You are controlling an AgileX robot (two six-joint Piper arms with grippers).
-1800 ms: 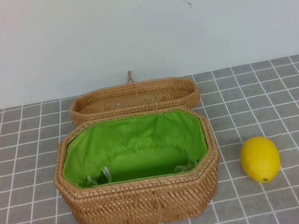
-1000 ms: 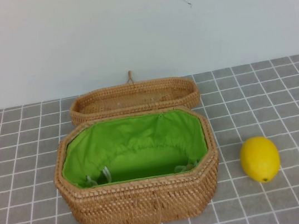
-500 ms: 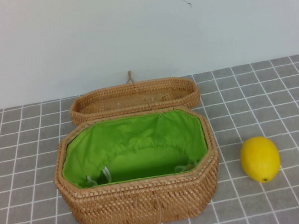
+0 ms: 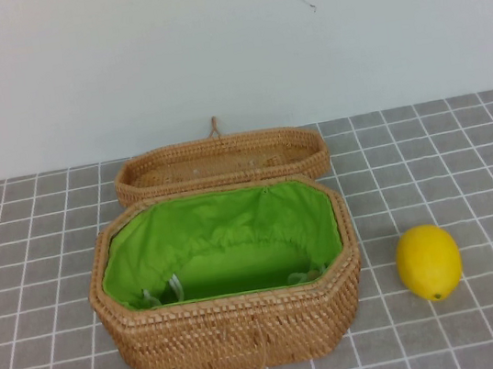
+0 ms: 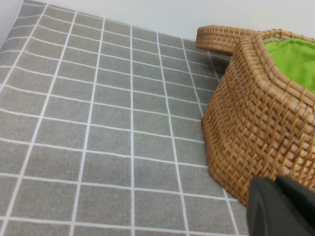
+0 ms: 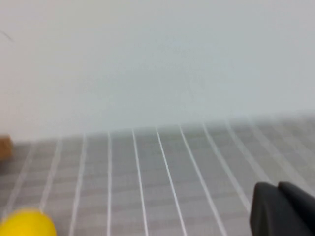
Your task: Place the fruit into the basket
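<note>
Gridded grey cloth (image 4: 37, 271), open green-lined basket (image 4: 234, 335) empty, lemon (image 4: 429, 261) beside, both grippers' (image 5: 283, 209) (image 6: 283, 211) jaws unclear.

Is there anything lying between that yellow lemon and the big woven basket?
No. In the high view only bare grey gridded tablecloth separates the lemon from the basket. Neither the left gripper nor the right gripper appears there.

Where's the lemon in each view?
High: lemon on the grid cloth, right of the basket, apart from it.
Left wrist: not in it; basket wall fills the right side, left claw at the bottom corner.
Right wrist: only its top shows at the bottom left edge; right claw at the bottom right.
Shared landmark: the grey grid cloth.
</note>
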